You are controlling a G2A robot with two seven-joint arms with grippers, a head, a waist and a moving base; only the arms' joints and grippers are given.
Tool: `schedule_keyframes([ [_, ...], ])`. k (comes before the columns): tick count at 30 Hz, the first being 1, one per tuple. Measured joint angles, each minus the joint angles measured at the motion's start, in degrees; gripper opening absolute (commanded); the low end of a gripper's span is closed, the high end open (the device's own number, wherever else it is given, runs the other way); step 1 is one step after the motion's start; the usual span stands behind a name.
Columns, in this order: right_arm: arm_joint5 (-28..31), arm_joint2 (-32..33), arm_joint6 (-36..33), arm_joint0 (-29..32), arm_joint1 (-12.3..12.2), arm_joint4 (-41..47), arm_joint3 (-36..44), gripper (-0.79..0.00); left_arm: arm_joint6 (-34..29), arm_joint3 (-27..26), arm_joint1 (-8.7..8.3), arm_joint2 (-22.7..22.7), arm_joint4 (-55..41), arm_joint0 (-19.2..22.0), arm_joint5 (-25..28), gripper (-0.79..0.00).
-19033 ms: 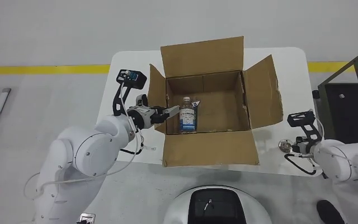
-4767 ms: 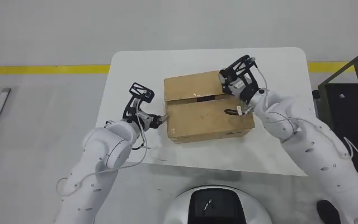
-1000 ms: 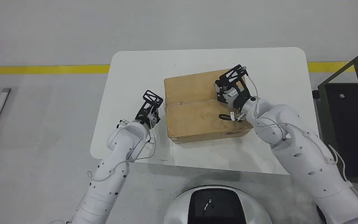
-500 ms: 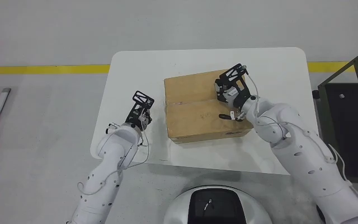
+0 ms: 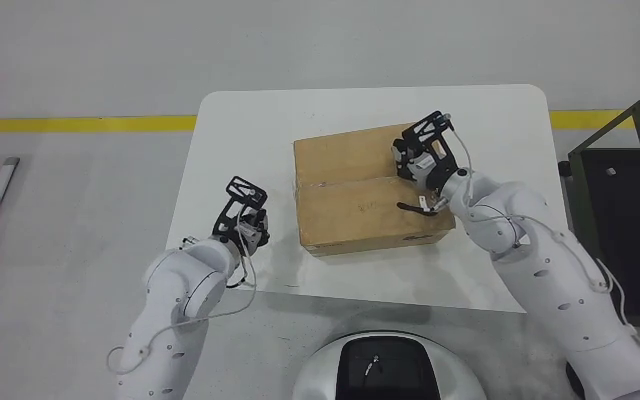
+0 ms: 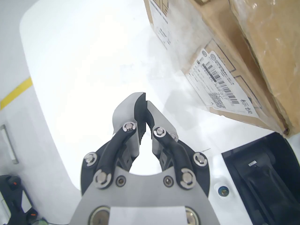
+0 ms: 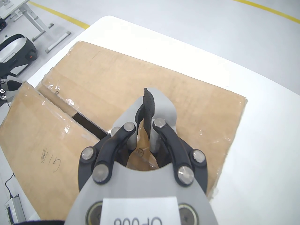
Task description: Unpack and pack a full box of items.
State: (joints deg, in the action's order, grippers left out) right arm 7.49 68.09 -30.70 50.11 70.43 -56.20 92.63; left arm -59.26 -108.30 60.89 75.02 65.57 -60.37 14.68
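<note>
The cardboard box (image 5: 365, 190) lies closed on the white table (image 5: 240, 130), its two top flaps meeting along a seam with a narrow dark gap (image 7: 89, 125). My right gripper (image 7: 146, 104) is shut with nothing in it, just above the box top near the seam, toward the box's right end (image 5: 428, 172). My left gripper (image 6: 143, 105) is shut and empty over bare table to the left of the box (image 5: 252, 232), a short way from the box's labelled side (image 6: 211, 71).
The table edge runs close behind my left arm. A yellow floor line (image 5: 95, 124) crosses the floor beyond the table. Other tables and a wheeled robot base (image 7: 14, 50) stand far off in the room.
My left arm has drawn back from the box's left side toward the table's front-left edge. My right gripper has moved up and left to above the box top.
</note>
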Motion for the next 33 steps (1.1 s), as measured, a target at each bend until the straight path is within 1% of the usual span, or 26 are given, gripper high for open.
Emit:
schedule_keyframes([
  [4,-0.1,0.6,-0.5,0.6,-0.1,-0.8,0.8,-0.785,-0.3,0.9,0.33,-2.0,-2.6,0.9,0.4,-0.785],
  [8,-0.7,1.6,-1.1,1.5,-0.3,-1.4,1.7,-0.785,-0.3,1.2,0.61,-4.1,-3.3,2.2,1.0,-0.785],
  [15,-0.8,3.5,-2.0,2.9,-0.6,-1.6,3.5,-0.785,0.4,0.0,1.05,-6.4,-7.0,3.8,2.2,-0.785],
  [25,0.3,6.8,-3.6,4.0,-1.3,-3.9,4.9,-0.785,0.2,-2.3,1.42,-9.6,-9.3,4.5,3.5,-0.785],
  [27,0.5,7.3,-3.9,4.1,-1.4,-4.2,5.2,-0.785,0.0,-2.8,1.44,-9.9,-9.4,4.5,3.4,-0.742],
  [28,0.5,7.5,-3.9,4.2,-1.4,-4.3,5.4,-0.785,0.0,-3.0,1.44,-10.0,-9.4,4.5,3.3,-0.68],
  [29,0.6,7.6,-4.0,4.2,-1.5,-4.4,5.7,-0.785,0.0,-3.1,1.43,-10.0,-9.3,4.5,3.3,-0.585],
  [30,0.8,7.6,-3.9,4.2,-1.5,-4.7,6.1,-0.785,0.0,-3.2,1.4,-9.8,-9.2,4.4,3.2,-0.409],
  [31,1.1,7.5,-3.7,4.2,-1.5,-5.1,6.5,-0.785,0.0,-3.1,1.36,-9.6,-9.0,4.3,3.1,-0.194],
  [33,1.8,7.2,-3.1,4.2,-1.6,-6.6,7.4,-0.785,-0.1,-3.1,1.22,-8.7,-8.9,3.9,2.3,-0.018],
])
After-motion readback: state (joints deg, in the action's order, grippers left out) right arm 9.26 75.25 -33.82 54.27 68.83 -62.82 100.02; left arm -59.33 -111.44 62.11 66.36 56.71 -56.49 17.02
